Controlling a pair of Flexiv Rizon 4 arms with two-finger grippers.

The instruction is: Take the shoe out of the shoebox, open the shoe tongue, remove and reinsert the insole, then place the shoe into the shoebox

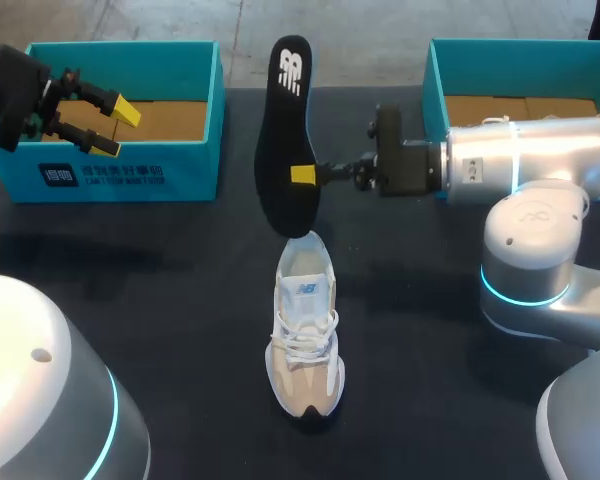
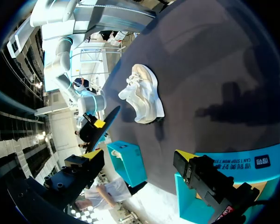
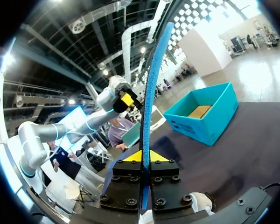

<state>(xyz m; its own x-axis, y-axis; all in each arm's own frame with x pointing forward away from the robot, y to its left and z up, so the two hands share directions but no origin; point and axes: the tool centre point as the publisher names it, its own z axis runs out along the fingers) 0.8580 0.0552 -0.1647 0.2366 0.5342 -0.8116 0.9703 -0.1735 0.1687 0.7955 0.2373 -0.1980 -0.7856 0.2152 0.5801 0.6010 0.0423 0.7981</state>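
One end of the insole (image 1: 285, 130), clamped upright in the right gripper (image 1: 302, 176), hangs right over the heel opening of the shoe (image 1: 305, 340); the left gripper (image 1: 117, 128), fingers apart, is well apart from it.

The insole (image 1: 285, 140) stands behind the shoe (image 1: 305, 335), between left shoebox (image 1: 185, 172) and right shoebox (image 1: 437, 90).

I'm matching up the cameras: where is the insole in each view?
Head view: insole upright, above the shoe.
Left wrist view: dark, beyond the shoe.
Right wrist view: edge-on, clamped between its fingers.
Shared landmark: the labelled shoebox.
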